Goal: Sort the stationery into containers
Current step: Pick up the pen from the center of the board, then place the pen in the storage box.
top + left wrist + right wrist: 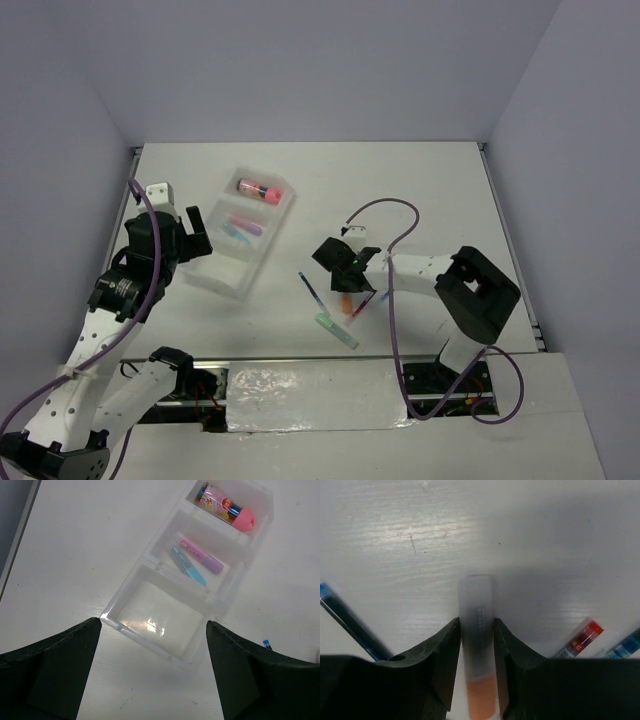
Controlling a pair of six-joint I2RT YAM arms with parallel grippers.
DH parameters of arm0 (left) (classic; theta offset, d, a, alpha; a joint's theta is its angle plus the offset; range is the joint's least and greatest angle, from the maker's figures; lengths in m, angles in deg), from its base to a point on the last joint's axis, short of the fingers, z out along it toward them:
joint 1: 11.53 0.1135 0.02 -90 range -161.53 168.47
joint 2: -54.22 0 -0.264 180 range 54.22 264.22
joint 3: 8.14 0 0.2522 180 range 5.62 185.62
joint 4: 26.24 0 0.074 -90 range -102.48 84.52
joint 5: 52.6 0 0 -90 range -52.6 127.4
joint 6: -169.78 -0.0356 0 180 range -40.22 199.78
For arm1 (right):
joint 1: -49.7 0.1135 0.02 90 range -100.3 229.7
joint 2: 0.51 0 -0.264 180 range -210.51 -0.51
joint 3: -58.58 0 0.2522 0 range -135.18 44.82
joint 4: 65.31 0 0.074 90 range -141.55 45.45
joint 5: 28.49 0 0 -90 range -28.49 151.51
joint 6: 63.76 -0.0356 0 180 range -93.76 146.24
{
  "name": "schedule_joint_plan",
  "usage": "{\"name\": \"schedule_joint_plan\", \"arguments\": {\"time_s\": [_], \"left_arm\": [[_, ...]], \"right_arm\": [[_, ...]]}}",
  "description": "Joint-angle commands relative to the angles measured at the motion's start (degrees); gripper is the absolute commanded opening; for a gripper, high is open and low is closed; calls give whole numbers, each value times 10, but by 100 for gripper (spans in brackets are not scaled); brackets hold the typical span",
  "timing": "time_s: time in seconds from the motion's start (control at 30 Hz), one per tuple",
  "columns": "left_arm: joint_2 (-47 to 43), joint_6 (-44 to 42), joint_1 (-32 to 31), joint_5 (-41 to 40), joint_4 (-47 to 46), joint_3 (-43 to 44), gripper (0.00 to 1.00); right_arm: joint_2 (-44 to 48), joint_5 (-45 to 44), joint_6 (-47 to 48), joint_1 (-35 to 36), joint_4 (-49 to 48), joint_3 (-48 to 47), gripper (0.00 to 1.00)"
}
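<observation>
The right gripper (pixel 348 288) hung over the orange highlighter (pixel 346 303) near the table's (pixel 400 180) near edge, while the tray (pixel 222 272), holding a pink tube (pixel 258 189), lay toward its left edge.

1. Holds left tool (pixel 186 240) wide apart above the surface's left side, pointing more sideways than down.
2. Presses fingers of right tool (pixel 476 630) against both sides of orange highlighter (pixel 477 595), low over the surface's near middle.
</observation>
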Motion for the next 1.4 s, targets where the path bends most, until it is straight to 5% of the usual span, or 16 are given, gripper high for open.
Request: {"name": "schedule_joint_plan", "arguments": {"time_s": [0.0,0.07,0.2,0.27,0.4,0.5,0.67,0.87,0.93,0.97,1.0,1.03,1.1,1.23,1.37], "left_arm": [[-3,-15,2,1,-18,0,99],[-3,-15,3,1,-20,0,99],[-2,-15,2,1,-20,0,99],[-1,-15,2,0,-20,0,99],[1,-16,2,1,-21,0,99],[3,-15,3,-1,-20,0,99],[-2,-15,2,-8,-20,-1,99],[-8,-14,4,-14,-20,-1,99],[-8,-14,4,-13,-20,-2,99],[-7,-15,4,-10,-21,-2,99],[-7,-15,4,-8,-20,-1,99],[-5,-16,4,-7,-21,-1,99],[-6,-16,4,-8,-20,0,100],[-11,-16,5,-9,-21,-1,99],[-9,-16,5,-8,-20,-1,99]], "right_arm": [[-34,25,-15,3,-49,1,36],[-39,16,-15,3,-40,-12,16],[-25,-15,12,2,-14,-55,15],[-20,-25,62,3,-24,-81,0],[-12,62,252,3,-135,-133,1],[-55,214,416,3,-211,-202,2],[-194,298,570,0,-140,-427,3],[-397,282,594,-5,-11,-745,7],[-422,271,600,-6,-8,-799,12],[-429,274,603,-4,-16,-800,25],[-427,276,604,-5,-40,-788,41],[-421,283,602,-5,-49,-781,72],[-413,301,599,-5,-57,-771,92],[-362,285,563,-8,-64,-727,99],[-218,265,529,-10,-42,-539,97]]}}
